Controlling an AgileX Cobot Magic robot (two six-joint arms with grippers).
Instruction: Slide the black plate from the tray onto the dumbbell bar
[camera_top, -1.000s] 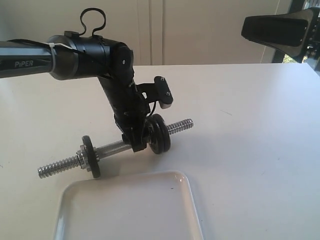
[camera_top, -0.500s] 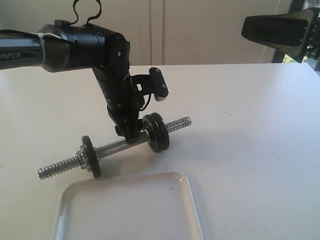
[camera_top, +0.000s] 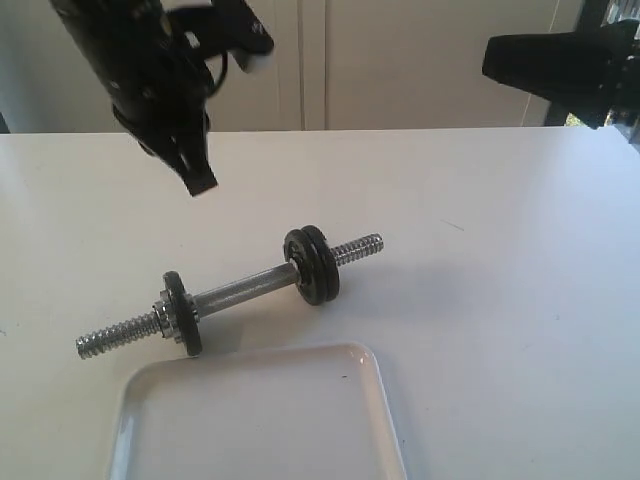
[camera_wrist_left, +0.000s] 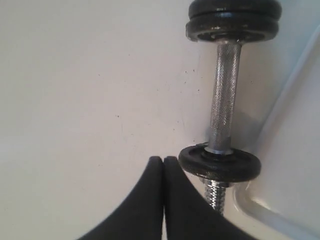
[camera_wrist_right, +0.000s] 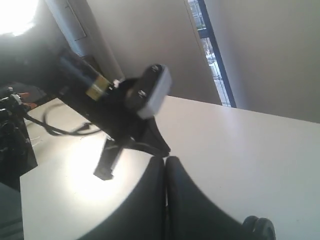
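Black plate (camera_wrist_left: 235, 7) seated on the dumbbell bar (camera_top: 240, 293) against a second disc (camera_wrist_left: 232, 31), bar lying on the white table (camera_top: 500, 300) just beside the tray (camera_top: 260, 420), left gripper (camera_top: 198, 180) hanging above, fingers pressed together on nothing, right gripper (camera_wrist_right: 165, 162) likewise closed, empty

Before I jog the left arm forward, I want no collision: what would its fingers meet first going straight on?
Probably the bare table, beside the dumbbell bar. In the wrist view the shut left gripper aims just clear of the nearest black plate, though depth is hard to judge.
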